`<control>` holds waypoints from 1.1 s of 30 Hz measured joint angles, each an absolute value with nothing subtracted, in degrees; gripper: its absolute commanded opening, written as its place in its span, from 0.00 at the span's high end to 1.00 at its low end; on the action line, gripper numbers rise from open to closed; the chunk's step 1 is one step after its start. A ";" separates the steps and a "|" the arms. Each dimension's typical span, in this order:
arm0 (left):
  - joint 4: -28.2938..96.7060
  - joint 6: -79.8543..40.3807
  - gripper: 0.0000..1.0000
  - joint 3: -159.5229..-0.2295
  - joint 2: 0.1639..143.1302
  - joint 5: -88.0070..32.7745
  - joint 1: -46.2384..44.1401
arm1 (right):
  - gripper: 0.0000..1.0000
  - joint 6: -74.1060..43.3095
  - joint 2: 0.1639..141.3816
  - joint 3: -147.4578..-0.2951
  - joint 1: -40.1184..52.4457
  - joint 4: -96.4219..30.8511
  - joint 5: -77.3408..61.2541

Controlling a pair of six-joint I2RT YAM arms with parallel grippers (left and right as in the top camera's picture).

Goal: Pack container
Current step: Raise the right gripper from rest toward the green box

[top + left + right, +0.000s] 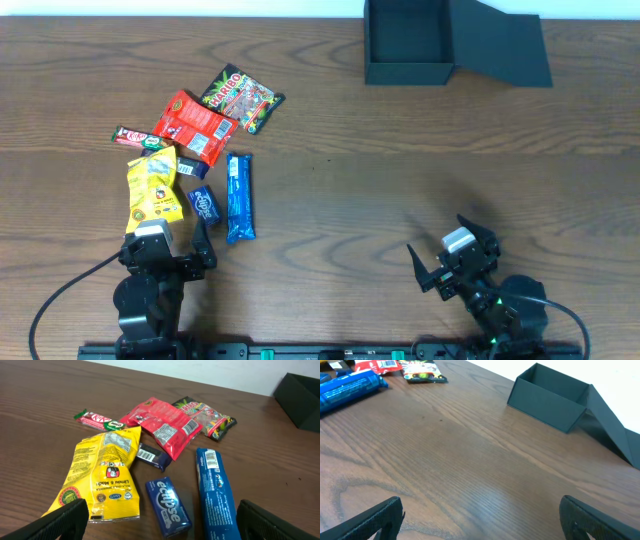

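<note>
The dark container (406, 72) stands open at the table's far right, its flap lid (500, 52) lying out to its right; it also shows in the right wrist view (547, 402). Snack packets lie in a cluster at the left: a yellow bag (152, 186), a red packet (194, 126), a Haribo bag (242, 98), a KitKat bar (139, 138), an Eclipse mints pack (204, 205) and a long blue packet (239, 197). My left gripper (168, 243) is open and empty just before the yellow bag (106, 472) and the mints (168, 506). My right gripper (450, 250) is open and empty over bare wood.
A small dark wrapper (152, 456) lies between the yellow bag and the red packet (162, 426). The table's back edge runs behind the container.
</note>
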State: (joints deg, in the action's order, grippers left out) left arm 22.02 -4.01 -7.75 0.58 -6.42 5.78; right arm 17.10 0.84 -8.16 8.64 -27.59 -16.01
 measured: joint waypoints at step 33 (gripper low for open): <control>22.02 -4.01 0.05 -7.75 0.58 -6.42 5.78 | 0.01 17.10 0.84 -8.16 8.64 -27.81 -19.73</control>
State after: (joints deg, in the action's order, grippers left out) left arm 22.02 -4.01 -7.75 0.58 -6.42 5.78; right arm 17.10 0.84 -8.16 8.64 -27.81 -19.73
